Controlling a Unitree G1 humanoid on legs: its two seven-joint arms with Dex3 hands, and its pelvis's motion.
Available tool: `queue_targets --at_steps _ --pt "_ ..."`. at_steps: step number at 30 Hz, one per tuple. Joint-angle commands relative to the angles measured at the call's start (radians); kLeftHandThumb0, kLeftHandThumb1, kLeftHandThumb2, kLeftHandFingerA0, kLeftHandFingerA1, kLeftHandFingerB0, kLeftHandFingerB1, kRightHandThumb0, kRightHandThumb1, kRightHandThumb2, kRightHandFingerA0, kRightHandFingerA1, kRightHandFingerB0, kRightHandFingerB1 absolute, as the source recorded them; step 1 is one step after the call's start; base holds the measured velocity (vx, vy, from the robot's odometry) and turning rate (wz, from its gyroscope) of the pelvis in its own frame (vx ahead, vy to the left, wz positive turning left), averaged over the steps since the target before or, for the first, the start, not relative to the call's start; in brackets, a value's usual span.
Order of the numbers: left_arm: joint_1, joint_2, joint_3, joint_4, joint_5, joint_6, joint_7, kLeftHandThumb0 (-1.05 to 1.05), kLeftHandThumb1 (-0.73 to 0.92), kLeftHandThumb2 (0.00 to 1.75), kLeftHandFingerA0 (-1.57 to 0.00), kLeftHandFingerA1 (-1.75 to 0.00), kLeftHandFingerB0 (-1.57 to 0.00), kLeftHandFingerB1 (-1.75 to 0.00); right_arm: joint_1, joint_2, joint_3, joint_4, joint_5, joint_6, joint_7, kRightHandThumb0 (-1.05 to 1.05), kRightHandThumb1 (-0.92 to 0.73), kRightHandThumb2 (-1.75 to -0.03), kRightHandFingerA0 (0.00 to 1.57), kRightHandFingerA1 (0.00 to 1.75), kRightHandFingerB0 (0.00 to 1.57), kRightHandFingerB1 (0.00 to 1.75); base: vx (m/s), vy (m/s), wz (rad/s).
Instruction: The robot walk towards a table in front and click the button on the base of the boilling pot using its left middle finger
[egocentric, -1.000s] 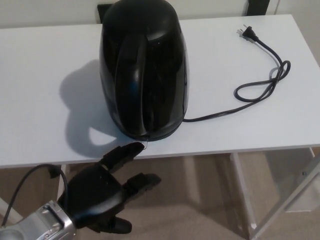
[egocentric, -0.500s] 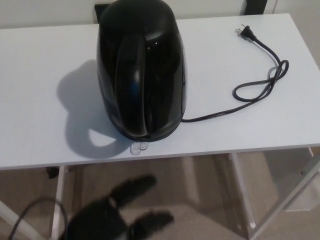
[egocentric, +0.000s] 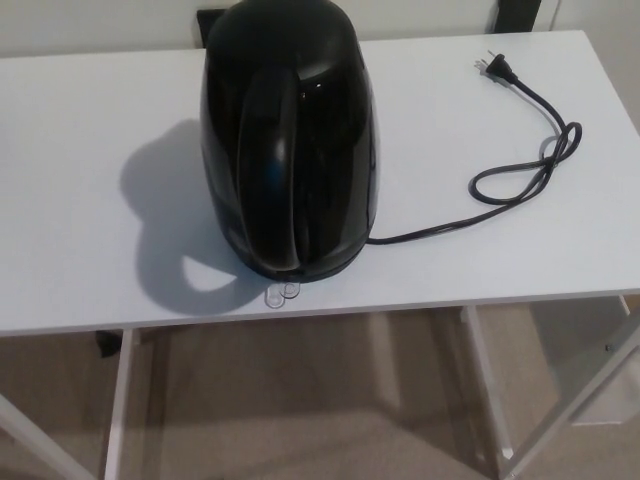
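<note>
1. Head view, hands: I am seeing neither the left nor the right hand in this frame, so I cannot tell how far either is opened or whether either is holding anything.
2. Head view, location: the boiling pot (egocentric: 290, 140) is standing on the white tabletop (egocentric: 80, 200), its base sitting close to the near edge, left of centre. The button (egocentric: 281, 293), a small clear tab, is projecting from the base toward that edge.
3. Head view, orientation: the pot's handle (egocentric: 272, 170) is running from the far edge toward the near edge; I am taking that as the long axis, with the button end facing me.
4. Head view, cord: the power cord (egocentric: 520, 180) is trailing toward the far right corner, its plug (egocentric: 497, 67) lying unplugged.
5. Step in hand: I am judging the walk-up as finished and the press as done. No further move calls for bringing the left middle finger onto the tab.
</note>
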Motion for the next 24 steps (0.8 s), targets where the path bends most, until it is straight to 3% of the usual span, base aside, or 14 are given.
queue_targets --at_steps 1,6,8,13,14,15,18,24 --pt "-0.137 -0.125 0.113 0.426 -0.288 0.012 -0.158 -0.83 0.56 0.91 -0.27 -0.44 -0.12 -0.4 -0.003 -0.009 0.0 0.009 -0.005 0.026 -0.006 -0.1 -0.74 -0.61 0.51 0.48 0.35 0.38 0.0 0.0 0.0" --pt "-0.193 -0.173 0.25 0.616 -0.42 0.019 -0.21 -0.81 0.53 0.88 -0.26 -0.44 -0.18 -0.4 -0.001 -0.01 0.008 0.015 -0.011 0.003 -0.003 -0.12 -0.74 -0.61 0.49 0.49 0.35 0.4 0.0 0.0 0.0" --pt "-0.204 -0.186 0.352 0.68 -0.535 0.022 -0.293 -0.75 0.5 0.82 -0.24 -0.43 -0.2 -0.4 -0.008 -0.01 0.002 0.002 -0.007 0.025 -0.006 -0.12 -0.74 -0.61 0.49 0.48 0.35 0.4 0.0 0.0 0.0" --pt "-0.216 -0.2 0.412 0.718 -0.558 -0.001 -0.334 -0.77 0.5 0.82 -0.25 -0.43 -0.21 -0.4 -0.016 -0.009 -0.002 0.001 -0.003 0.032 -0.006 -0.11 -0.74 -0.61 0.49 0.48 0.35 0.4 0.0 0.0 0.0" --pt "-0.195 -0.198 0.465 0.679 -0.631 0.029 -0.401 -0.73 0.62 0.6 -0.28 -0.32 -0.24 -0.29 -0.024 -0.01 -0.001 0.009 -0.009 0.028 -0.011 -0.12 -0.74 -0.62 0.49 0.48 0.36 0.4 0.0 0.0 0.0" --pt "-0.186 -0.198 0.489 0.665 -0.662 0.041 -0.431 -0.73 0.62 0.6 -0.28 -0.32 -0.24 -0.29 -0.027 -0.01 0.0 0.012 -0.011 0.026 -0.013 -0.12 -0.74 -0.62 0.49 0.48 0.36 0.4 0.0 0.0 0.0" --pt "-0.169 -0.2 0.523 0.654 -0.689 0.064 -0.49 -0.7 0.58 0.59 -0.28 -0.32 -0.26 -0.3 -0.013 -0.013 -0.001 0.034 -0.006 -0.012 -0.005 -0.1 -0.75 -0.61 0.49 0.5 0.35 0.4 0.0 0.0 0.0" --pt "-0.159 -0.197 0.518 0.658 -0.641 0.065 -0.521 -0.67 0.59 0.58 -0.33 -0.34 -0.28 -0.31 -0.008 -0.012 0.006 0.03 -0.017 0.015 -0.012 -0.12 -0.73 -0.61 0.49 0.48 0.35 0.4 0.0 0.0 0.0"
